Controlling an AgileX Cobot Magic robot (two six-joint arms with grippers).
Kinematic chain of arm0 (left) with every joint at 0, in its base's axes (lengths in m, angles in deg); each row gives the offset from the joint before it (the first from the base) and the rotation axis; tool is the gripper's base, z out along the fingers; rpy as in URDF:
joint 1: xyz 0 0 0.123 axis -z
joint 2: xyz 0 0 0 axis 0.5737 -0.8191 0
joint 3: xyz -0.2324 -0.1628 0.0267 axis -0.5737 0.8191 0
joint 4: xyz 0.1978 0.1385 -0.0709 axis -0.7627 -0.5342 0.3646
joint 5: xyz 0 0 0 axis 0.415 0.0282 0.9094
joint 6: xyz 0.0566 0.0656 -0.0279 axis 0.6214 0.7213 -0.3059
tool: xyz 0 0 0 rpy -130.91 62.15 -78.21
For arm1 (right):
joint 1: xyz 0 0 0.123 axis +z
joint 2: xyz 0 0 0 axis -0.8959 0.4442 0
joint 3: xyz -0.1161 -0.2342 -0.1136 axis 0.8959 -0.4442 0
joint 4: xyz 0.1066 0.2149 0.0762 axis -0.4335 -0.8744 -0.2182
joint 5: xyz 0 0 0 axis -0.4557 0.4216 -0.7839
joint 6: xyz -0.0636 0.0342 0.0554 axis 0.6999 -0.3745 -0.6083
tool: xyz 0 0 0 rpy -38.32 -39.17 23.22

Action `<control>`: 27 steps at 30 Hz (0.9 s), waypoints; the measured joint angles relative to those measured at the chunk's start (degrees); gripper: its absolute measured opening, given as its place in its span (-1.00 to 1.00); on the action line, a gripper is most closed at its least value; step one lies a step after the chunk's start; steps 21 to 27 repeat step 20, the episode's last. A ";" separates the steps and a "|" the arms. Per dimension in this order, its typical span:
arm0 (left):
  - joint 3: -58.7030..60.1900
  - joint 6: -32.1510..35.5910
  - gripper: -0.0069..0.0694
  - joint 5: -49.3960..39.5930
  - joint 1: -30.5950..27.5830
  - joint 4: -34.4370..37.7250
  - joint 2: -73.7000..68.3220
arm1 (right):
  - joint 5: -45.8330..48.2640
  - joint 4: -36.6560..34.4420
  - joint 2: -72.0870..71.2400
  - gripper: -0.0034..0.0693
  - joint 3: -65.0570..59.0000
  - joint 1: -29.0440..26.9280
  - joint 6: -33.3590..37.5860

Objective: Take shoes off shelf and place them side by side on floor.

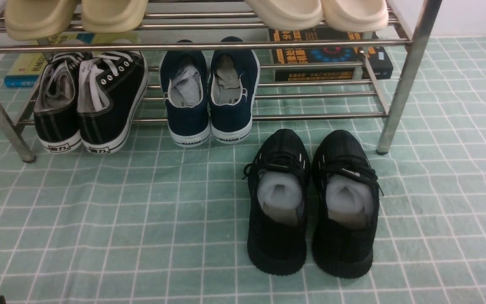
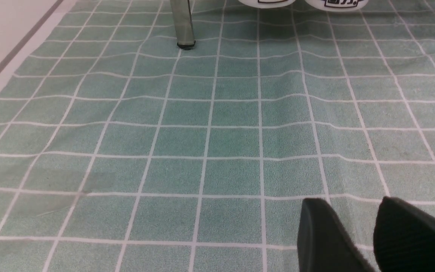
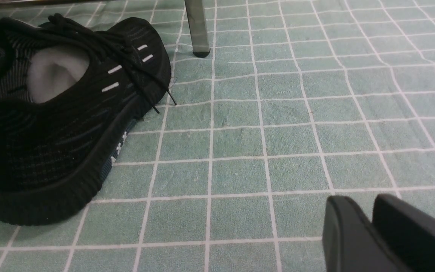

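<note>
Two all-black knit shoes stand side by side on the pale green grid floor (image 1: 99, 211), heels towards me, one (image 1: 277, 202) left of the other (image 1: 344, 202), both stuffed with white foam. They sit just in front of the steel shelf (image 1: 192, 45), near its right leg (image 3: 198, 26). In the right wrist view the nearer shoe (image 3: 70, 121) lies apart from my right gripper (image 3: 366, 204), whose fingers are slightly open and empty. My left gripper (image 2: 353, 206) hovers over bare floor with a gap between its fingers, holding nothing. Only my left gripper's tips show in the front view.
On the lower tier stand black canvas sneakers (image 1: 91, 101) with white laces and navy WARRIOR shoes (image 1: 209, 97). Cream slippers (image 1: 74, 14) and another pair (image 1: 319, 12) rest on top. Books (image 1: 331, 55) lie behind the rack. The shelf's left leg (image 2: 182, 22) stands ahead of my left gripper.
</note>
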 joint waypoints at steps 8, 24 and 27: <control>0.00 0.00 -0.19 0.00 0.00 0.00 0.00 | 0.00 0.00 0.00 -0.52 0.00 0.00 0.00; 0.00 0.00 -0.19 0.00 0.00 0.00 0.00 | 0.00 0.00 0.00 -0.48 0.00 0.00 0.00; 0.00 0.00 -0.19 0.00 0.00 0.00 0.00 | 0.00 0.00 0.00 -0.48 0.00 0.00 0.00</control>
